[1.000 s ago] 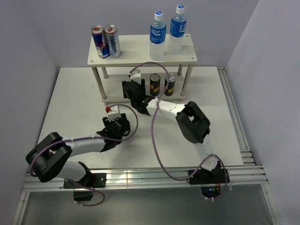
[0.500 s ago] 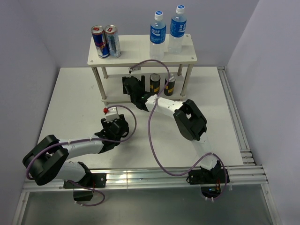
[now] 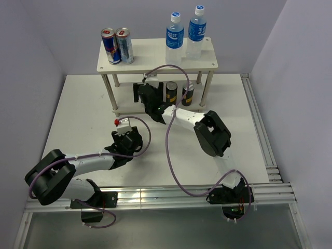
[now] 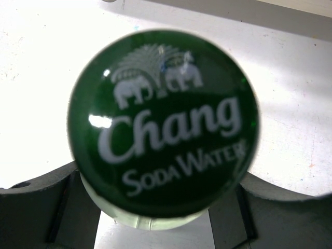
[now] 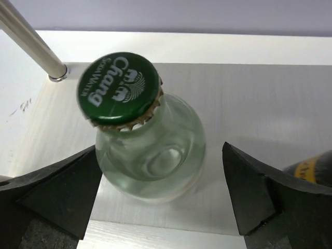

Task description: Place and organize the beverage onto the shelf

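- Green-cap bottle point(image 5: 150, 155) upright on shelf's lower board point(image 5: 233, 104), betw. R fingers point(image 5: 57, 192) spread wide, not gripping.
- Dark can point(image 5: 316, 168) beside it, cut off at frame edge.
- 2nd green-cap bottle point(image 4: 163, 122) clamped in L fingers point(image 4: 41, 207) over worktop point(image 4: 41, 78); body hidden by cap.

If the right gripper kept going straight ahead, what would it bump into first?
Most likely the small green-capped bottle, standing on the shelf's lower board between the open fingers of the right gripper. Depth is hard to judge, but nothing else shows in front of it.
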Robot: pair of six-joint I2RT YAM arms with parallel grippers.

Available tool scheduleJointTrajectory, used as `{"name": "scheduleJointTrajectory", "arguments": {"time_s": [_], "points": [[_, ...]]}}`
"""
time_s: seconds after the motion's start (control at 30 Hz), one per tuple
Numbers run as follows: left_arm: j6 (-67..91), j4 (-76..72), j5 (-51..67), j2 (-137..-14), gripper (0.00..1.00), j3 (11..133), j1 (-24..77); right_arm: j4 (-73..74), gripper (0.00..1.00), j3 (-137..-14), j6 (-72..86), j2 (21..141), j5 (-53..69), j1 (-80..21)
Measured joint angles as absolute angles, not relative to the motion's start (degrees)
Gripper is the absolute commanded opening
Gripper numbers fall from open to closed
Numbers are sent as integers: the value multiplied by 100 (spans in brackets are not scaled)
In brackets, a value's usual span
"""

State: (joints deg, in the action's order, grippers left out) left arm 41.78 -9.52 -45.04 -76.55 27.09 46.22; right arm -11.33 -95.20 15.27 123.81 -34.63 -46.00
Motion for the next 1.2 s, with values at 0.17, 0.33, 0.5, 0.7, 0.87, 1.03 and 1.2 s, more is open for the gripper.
{"name": "scheduleJointTrajectory", "arguments": {"time_s": [0.17,0.33,0.5,0.7,0.87,1.03,1.2], "points": [[4182,-823,-4491,-7566,0,2703,4622,-1291,100,-9098,1444,12025,-3590,-4724],[4117,-742,-4488,-7509,0,2700,4617,-1466,100,-8311,1402,11301,-3649,-4886],[3957,-692,-4466,-7426,0,2703,4519,-1704,100,-7529,1400,10368,-3789,-5070],[3557,-567,-4375,-7365,0,3020,4250,-1898,100,-6423,1450,9032,-4160,-5435],[3087,-541,-4169,-7437,0,3728,3944,-1831,100,-5332,1678,7594,-4550,-5861],[2727,-764,-3983,-7970,0,4630,3634,-1785,100,-4211,1881,5870,-5000,-6246],[2423,-926,-3865,-8853,0,5345,3446,-1428,100,-3540,2075,4624,-5395,-6427]]}}
